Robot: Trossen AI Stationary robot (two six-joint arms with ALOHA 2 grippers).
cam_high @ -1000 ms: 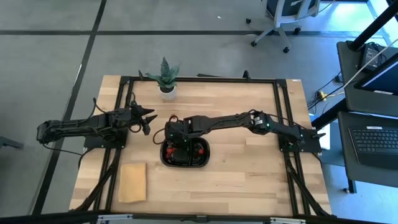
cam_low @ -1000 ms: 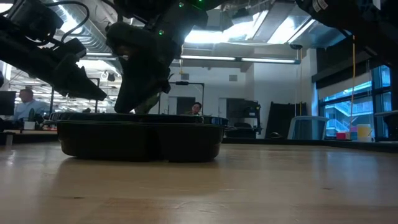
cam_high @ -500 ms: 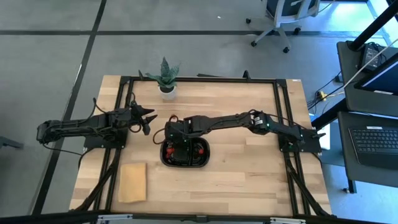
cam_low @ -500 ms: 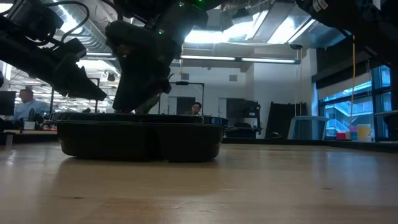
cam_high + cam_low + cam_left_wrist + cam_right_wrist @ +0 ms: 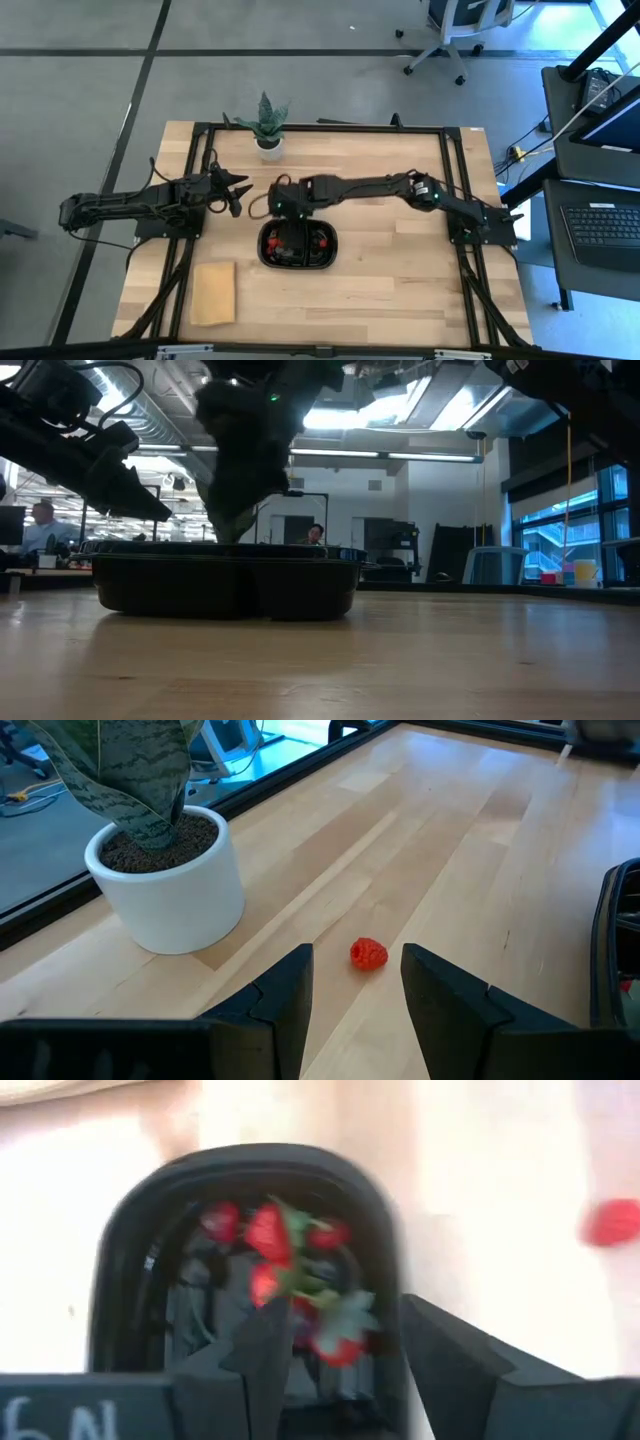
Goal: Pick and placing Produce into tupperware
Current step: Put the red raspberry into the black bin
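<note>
Bright overhead light, low view backlit, right wrist blurry

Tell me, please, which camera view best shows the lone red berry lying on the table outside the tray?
The left wrist view: the berry lies sharp on bare wood beyond the open left gripper. The right wrist view shows it as a blur; the high and low views don't show it.

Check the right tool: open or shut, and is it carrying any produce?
Open and empty. The right tool has its fingers spread with nothing between them, above the tupperware, where red produce already lies.

The tupperware (image 5: 622, 945) is cut off by the left wrist view's edge.
</note>
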